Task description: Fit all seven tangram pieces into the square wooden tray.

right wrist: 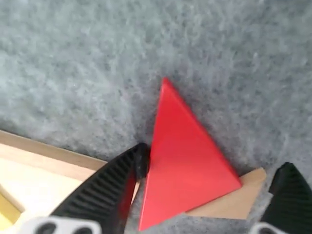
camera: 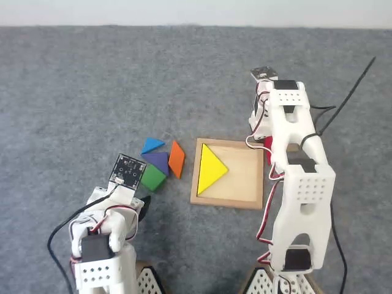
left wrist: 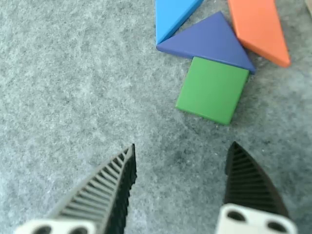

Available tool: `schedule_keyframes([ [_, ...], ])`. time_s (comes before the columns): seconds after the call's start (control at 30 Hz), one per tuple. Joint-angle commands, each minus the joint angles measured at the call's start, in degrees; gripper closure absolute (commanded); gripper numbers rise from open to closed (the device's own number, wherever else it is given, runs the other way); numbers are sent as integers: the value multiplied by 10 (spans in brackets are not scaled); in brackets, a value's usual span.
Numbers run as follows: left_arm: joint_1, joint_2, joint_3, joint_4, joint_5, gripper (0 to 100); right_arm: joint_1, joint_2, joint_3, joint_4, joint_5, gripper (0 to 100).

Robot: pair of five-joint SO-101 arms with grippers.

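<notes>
1. Wooden tray [camera: 229, 199] lies mid-worktop [camera: 73, 92], between the two arms. A yellow triangle [camera: 210, 168] lies flat inside it, along the left wall.
2. Blue triangle [camera: 151, 145], purple triangle [camera: 158, 161], orange parallelogram [camera: 176, 158] and green square [camera: 152, 177] are packed closely on the grey felt, just beside the tray's left edge.
3. Red triangle [right wrist: 183, 161] lies outside the tray, by its far right corner, overlapping a tan piece [right wrist: 234, 202].
4. Left claw [left wrist: 183, 145] hangs spread wide over bare felt near the green square, gripping nothing.
5. Right claw [right wrist: 214, 156] straddles the red triangle, spread wide. One finger is at the triangle's edge, the other well clear, so the triangle is not gripped.
</notes>
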Motion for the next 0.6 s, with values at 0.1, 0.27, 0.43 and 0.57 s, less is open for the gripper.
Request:
schedule_keyframes([
  [0.1, 2, -11, -5, 2, 4, 716, -2, 0, 0, -6, 12, 755],
  [0.27, 2, -11, -5, 2, 4, 716, -3, 0, 0, -5, 12, 743],
  [0.43, 2, -11, -5, 2, 4, 716, 0, -7, -1, -6, 9, 742],
  [0.57, 2, -11, -5, 2, 4, 716, 6, -40, 2, 0, 7, 742],
])
